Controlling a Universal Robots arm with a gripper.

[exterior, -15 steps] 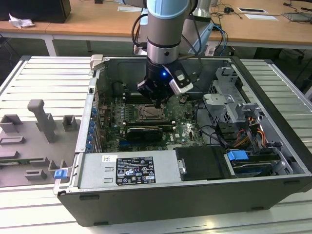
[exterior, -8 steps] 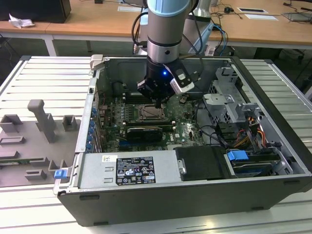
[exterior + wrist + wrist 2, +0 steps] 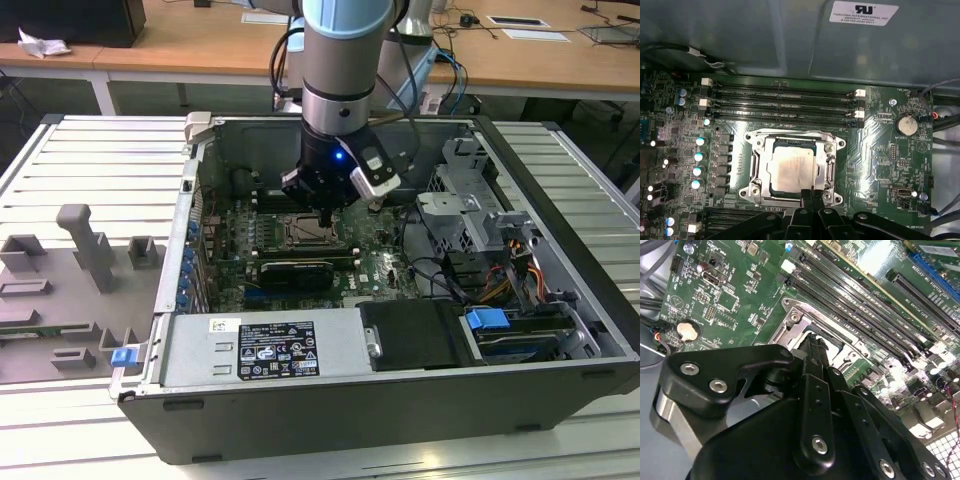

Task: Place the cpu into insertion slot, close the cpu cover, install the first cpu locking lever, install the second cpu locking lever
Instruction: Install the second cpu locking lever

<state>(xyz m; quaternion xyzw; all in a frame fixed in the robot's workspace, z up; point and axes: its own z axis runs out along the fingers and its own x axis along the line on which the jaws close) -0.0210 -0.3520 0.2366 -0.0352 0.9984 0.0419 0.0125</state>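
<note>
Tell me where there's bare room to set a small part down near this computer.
The ribbed table is bare beside the open case, behind the grey fixtures, and along the front edge. Inside it's crowded: the end effector hangs over the cpu and cables fill the drive side.

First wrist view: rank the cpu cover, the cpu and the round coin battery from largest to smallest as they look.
1. cpu cover
2. cpu
3. coin battery
</note>
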